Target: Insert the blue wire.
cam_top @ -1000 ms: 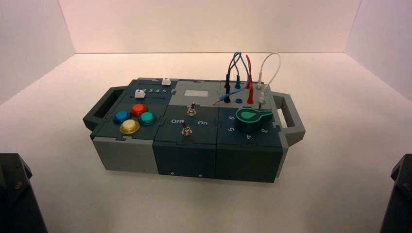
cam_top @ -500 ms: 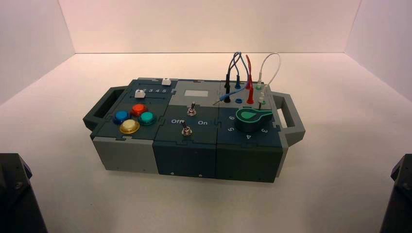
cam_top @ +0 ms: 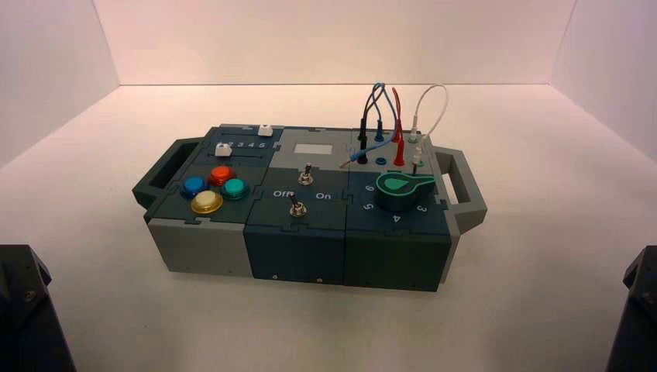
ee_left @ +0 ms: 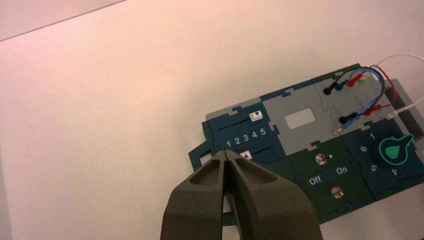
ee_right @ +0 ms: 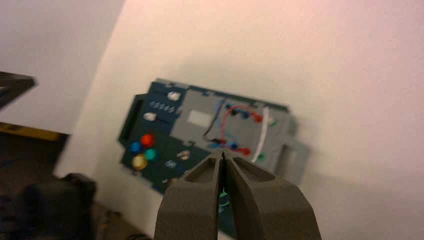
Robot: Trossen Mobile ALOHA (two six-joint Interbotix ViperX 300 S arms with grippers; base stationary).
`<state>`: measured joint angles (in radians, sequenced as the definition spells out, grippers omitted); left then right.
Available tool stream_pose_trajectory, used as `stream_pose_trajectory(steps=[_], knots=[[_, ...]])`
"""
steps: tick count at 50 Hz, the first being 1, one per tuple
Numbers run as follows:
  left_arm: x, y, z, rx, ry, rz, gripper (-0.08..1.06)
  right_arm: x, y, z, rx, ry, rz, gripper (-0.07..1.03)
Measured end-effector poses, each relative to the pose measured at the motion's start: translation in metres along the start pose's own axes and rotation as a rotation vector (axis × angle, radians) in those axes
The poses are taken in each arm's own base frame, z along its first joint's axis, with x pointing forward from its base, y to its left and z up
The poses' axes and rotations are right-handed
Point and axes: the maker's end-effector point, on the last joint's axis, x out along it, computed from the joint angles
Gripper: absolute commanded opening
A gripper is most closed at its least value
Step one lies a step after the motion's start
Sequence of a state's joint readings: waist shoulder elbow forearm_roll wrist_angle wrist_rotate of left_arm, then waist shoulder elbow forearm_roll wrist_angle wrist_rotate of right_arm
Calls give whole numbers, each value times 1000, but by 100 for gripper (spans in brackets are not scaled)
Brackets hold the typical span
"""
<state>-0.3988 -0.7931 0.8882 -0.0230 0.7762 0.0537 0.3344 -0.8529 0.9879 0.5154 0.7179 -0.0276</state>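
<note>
Blue wire (cam_top: 393, 116) dangles one loose plug beside its socket (cam_top: 380, 161)

White "1 2 3 4 5" in row on dark blue panel (ee_left: 232, 126) at box's far left, between two sliders with white caps. White "Off" and "On" on dark green panel (ee_left: 327, 170) with two metal toggle switches, front middle. White "6", "5", "4" around round dark knob with green outline (ee_left: 393, 151), front right; "3" also beside it in high view.
</note>
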Motion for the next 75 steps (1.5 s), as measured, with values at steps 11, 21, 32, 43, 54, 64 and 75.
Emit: stream_pose_trajectory(steps=[11, 21, 32, 43, 54, 64, 75], knots=[[4, -3, 1, 11, -2, -8, -3, 5, 7, -14, 90, 43, 63, 4], [5, -3, 4, 11, -17, -7, -3, 7, 12, -24, 156, 75, 106, 9], [12, -2, 4, 14, 3, -6, -3, 9, 19, -34, 238, 110, 160, 16], [16, -2, 5, 14, 1, -6, -3, 14, 20, -46, 318, 138, 194, 17], [17, -2, 6, 19, -3, -6, -3, 21, 11, -55, 354, 139, 175, 20], [21, -2, 6, 28, 3, -6, -3, 34, 3, -61, 380, 190, 136, 22], [24, -2, 7, 30, 6, -5, -3, 53, -2, -58, 388, 265, 96, 22]])
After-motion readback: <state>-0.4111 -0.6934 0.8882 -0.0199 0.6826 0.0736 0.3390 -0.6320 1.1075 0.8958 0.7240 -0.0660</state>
